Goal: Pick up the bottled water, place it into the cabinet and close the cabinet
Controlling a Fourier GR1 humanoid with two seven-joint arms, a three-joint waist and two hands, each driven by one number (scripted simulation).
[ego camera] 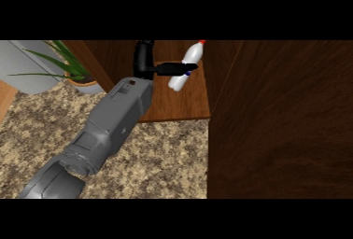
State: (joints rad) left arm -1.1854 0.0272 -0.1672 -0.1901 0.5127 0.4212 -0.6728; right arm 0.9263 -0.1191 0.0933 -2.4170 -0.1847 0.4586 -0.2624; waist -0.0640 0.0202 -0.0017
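Observation:
The bottled water point(193, 55) is white with a red cap and a bit of blue label. It is tilted, cap up and to the right, over the cabinet's brown shelf floor point(180, 105). My left hand point(146, 65) reaches in from the lower left on a long grey forearm. Part of the hand curls across the bottle's middle and part points straight up beside it. The bottle's lower end shows below the hand; I cannot tell whether it rests on the shelf. The cabinet stands open, with its dark door panel point(279, 121) filling the right side. My right hand does not show.
A potted green plant point(69, 65) stands at the back left beside a grey rounded object point(27, 63). The speckled floor point(165, 158) spreads in front of the cabinet. The cabinet's dark inner wall point(110, 53) rises left of the hand.

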